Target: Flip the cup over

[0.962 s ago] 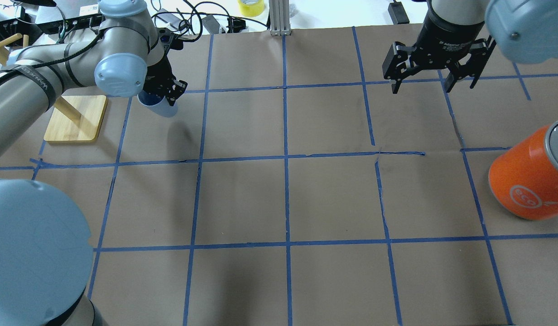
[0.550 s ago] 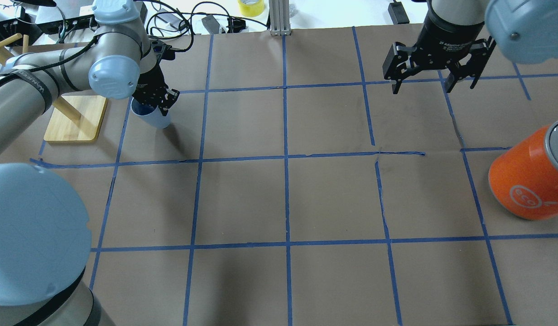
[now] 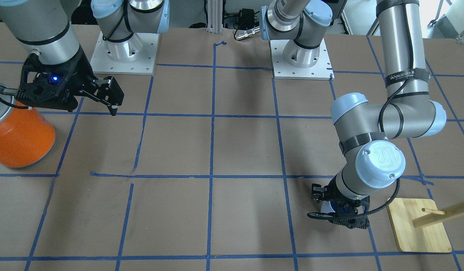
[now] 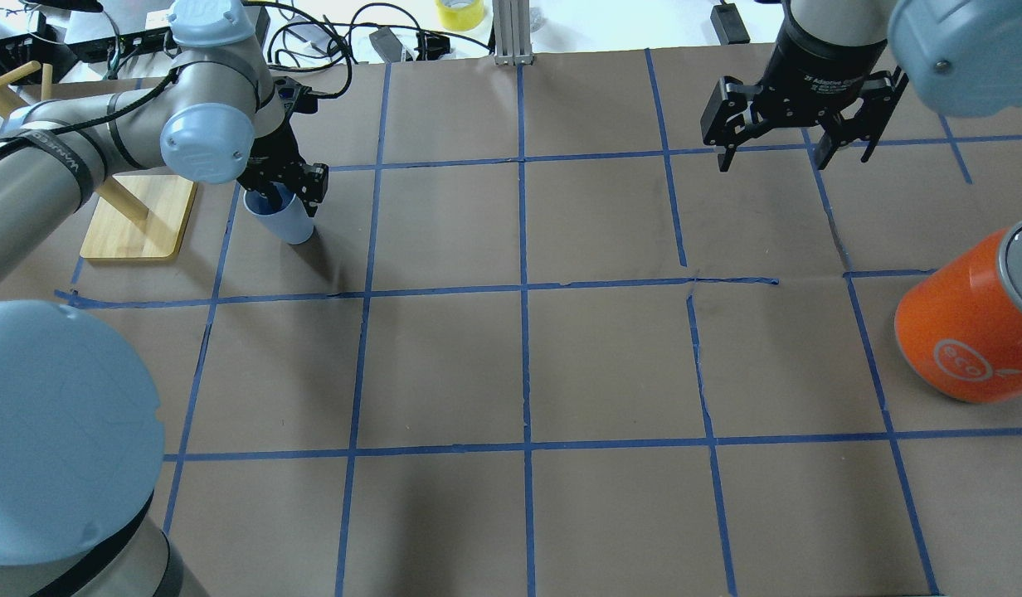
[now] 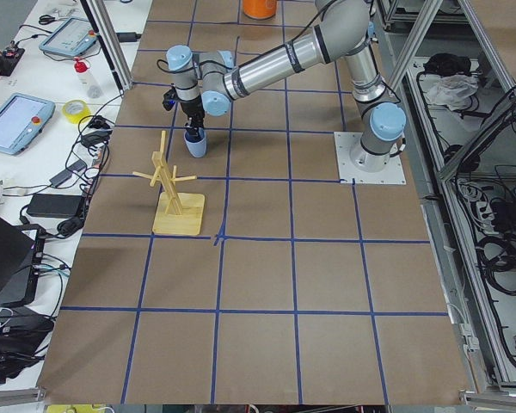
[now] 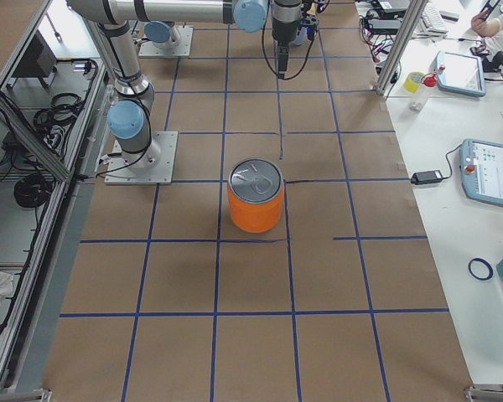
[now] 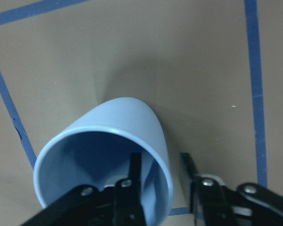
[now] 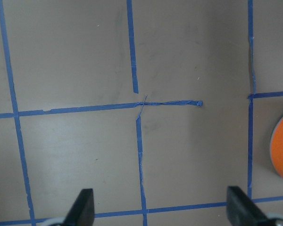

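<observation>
Cup (image 7: 127,117) x1 w/ left tool (image 7: 161,165) astride rim; can (image 4: 967,332) x1; right tool (image 4: 795,162) spread.

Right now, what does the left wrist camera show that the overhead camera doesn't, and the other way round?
Only the wrist camera shows the left fingers astride the cup wall, one inside, one outside. Only the overhead shows the orange can, the wooden stand and the open right fingers. Both show the cup and blue tape on the brown table.
</observation>
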